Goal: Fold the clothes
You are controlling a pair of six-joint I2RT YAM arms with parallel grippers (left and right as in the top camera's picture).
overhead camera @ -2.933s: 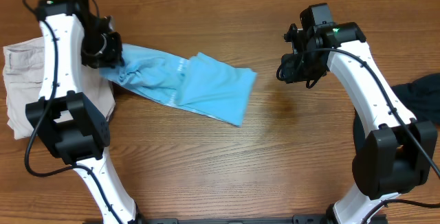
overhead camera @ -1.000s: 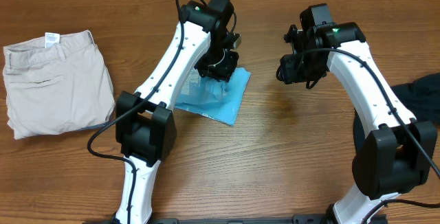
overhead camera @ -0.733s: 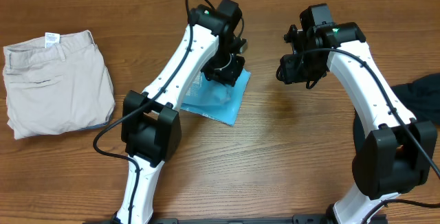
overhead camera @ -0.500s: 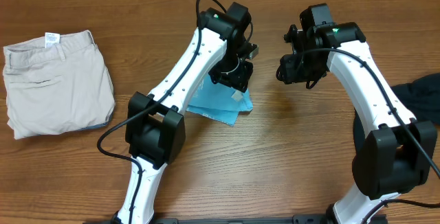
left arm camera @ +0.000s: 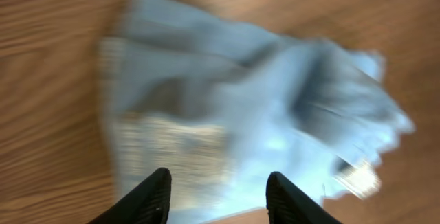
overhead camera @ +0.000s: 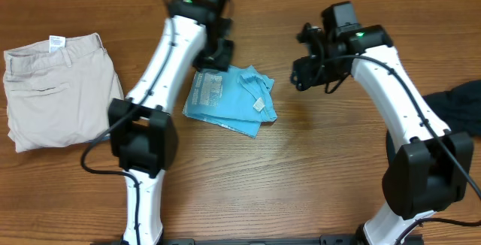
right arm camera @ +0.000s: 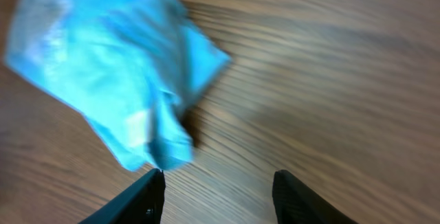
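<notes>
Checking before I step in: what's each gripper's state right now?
Left gripper: open, holding nothing.
Right gripper: open, holding nothing.

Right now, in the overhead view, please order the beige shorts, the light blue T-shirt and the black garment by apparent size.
1. beige shorts: largest.
2. light blue T-shirt: folded, clearly smaller.
3. black garment: smallest as seen, but the frame edge cuts it off, so unsure.

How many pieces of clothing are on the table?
3. The beige shorts lie at the left, the light blue T-shirt sits folded in the middle, and a black garment shows at the right edge, partly cut off. More could be hidden out of view.
</notes>
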